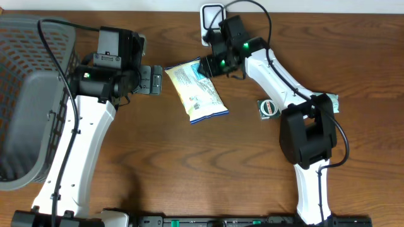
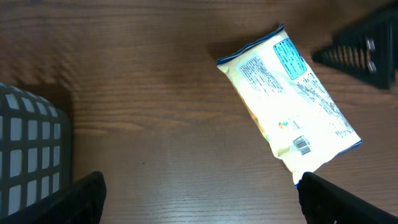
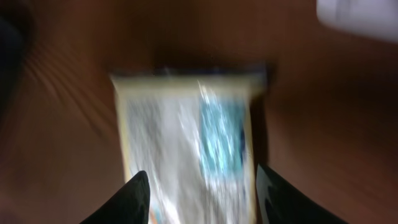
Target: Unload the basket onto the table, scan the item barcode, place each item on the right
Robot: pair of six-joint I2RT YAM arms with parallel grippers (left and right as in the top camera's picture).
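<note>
Right hand (image 1: 208,64) straddles the yellow-white plastic packet (image 1: 197,93) at its far end, grip unclear. A corner pinch may fold it, hiding the barcode (image 2: 301,144). Left hand (image 1: 153,80) wide, empty.

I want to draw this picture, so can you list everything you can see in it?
table: one, brown wood, under everything
basket: one, grey mesh, left edge of the table
packet: one, yellow-white with blue ends, flat mid-table, barcode facing up
white thing: one, white, far table edge; too cut off to name
round thing: one, green and silver, right of the packet, beside the right arm
left end effector: one, black, open, just left of the packet
right end effector: one, black, jaws apart over the packet's far end; grip unclear
</note>
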